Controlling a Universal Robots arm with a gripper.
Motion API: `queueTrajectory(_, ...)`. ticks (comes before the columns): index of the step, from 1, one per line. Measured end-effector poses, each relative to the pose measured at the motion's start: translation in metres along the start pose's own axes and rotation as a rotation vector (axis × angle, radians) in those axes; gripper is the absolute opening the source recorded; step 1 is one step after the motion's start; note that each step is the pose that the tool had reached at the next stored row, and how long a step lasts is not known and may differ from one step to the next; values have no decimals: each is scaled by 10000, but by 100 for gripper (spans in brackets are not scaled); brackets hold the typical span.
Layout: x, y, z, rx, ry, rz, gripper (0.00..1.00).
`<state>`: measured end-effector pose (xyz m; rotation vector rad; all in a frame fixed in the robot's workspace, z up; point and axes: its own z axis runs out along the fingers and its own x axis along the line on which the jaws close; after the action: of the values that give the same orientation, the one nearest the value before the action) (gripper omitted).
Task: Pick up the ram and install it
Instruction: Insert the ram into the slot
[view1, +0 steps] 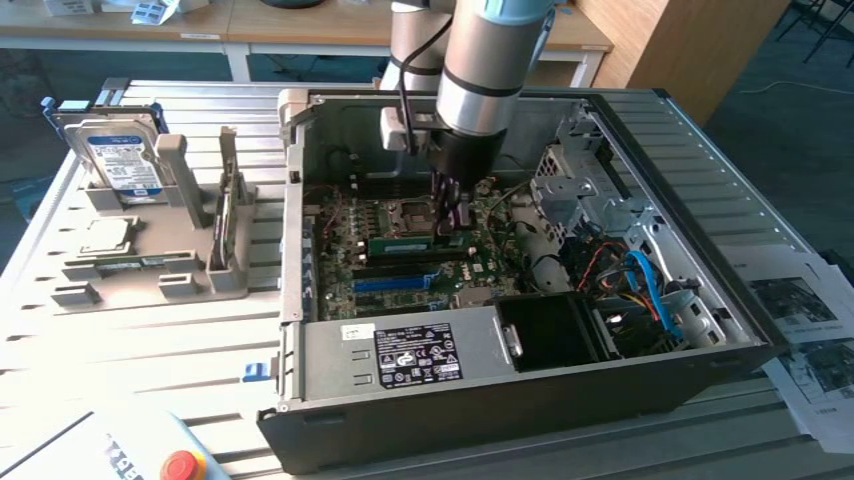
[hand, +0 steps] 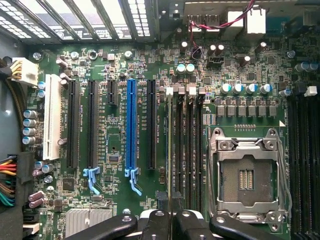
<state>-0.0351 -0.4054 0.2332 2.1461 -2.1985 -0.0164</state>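
- Looking into the open PC case (view1: 534, 410), the arm is reaching down over the motherboard (hand: 115, 150).
- The gripper (view1: 451, 228) is pinched nearly closed on the ram (view1: 400, 243) – a thin green strip held on edge.
- The ram sits right over the black memory slots (hand: 190, 145), between the blue expansion slot (hand: 131, 125) and the empty CPU socket (hand: 247, 175). I can't tell if it's touching a slot yet.
- My read: pickup is done and this is the install step.
- Seating it probably calls for lining the strip's edge up dead parallel with one slot, then a straight, even push – any tilt and it'd likely jam.
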Motion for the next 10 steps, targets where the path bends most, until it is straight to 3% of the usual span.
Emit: queueTrajectory(10, -1, -1, 27, 2, 1, 1, 12)
